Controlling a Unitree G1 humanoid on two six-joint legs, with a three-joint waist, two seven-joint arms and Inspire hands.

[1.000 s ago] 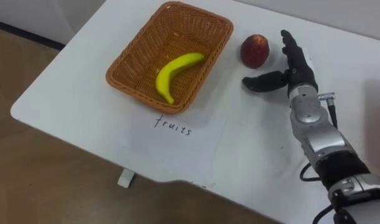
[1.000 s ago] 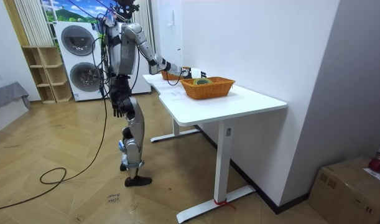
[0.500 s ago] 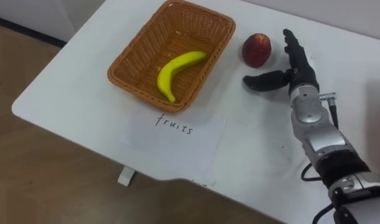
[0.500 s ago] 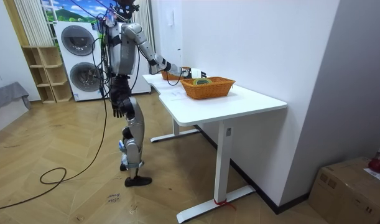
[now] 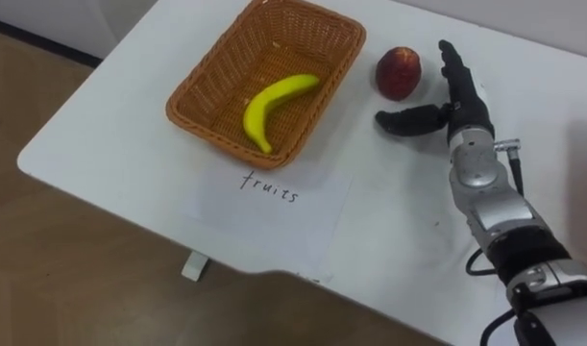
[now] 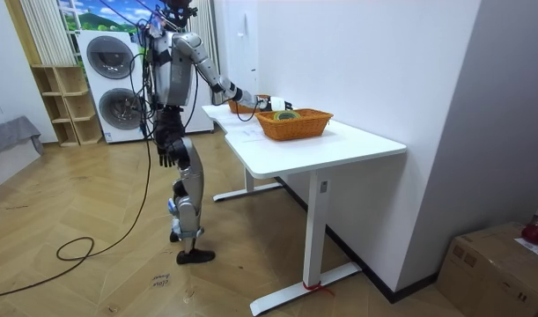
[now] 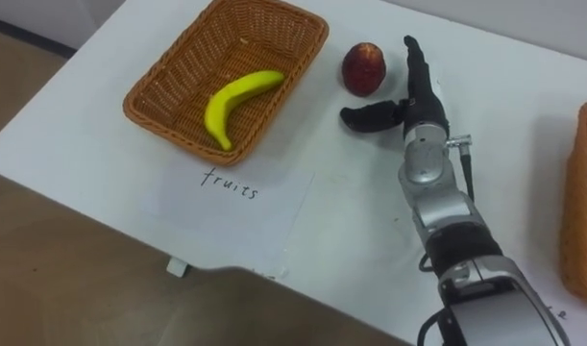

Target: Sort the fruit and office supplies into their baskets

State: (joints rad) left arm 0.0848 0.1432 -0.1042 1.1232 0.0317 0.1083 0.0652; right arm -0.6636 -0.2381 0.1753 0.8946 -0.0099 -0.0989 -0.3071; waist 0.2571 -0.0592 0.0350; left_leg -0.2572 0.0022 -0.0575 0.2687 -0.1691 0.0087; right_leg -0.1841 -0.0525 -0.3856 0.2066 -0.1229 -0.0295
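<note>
Because the red fruit (image 5: 399,74) lies on the table (image 5: 120,144) outside the wicker basket (image 5: 181,104), just off the thumb side of the right hand (image 5: 461,108), that hand looks posed to cup it: fingers straight, thumb spread wide, seemingly not touching. The basket, holding a banana (image 5: 269,108), sits beyond the fruit, farther to the hand's left. The left hand (image 6: 168,158) hangs by the thigh.

- The basket (image 5: 205,79) is brown and woven. It sits open on the white table (image 5: 120,144), turned a bit.
- The banana (image 5: 274,109) is yellow and bent. It lies flat inside the basket.
- The peach (image 5: 399,73) is red and round. It sits on the table just beside the basket's right side, not in it.
- The other basket (image 7: 581,183) is brown too, well apart on the right.
</note>
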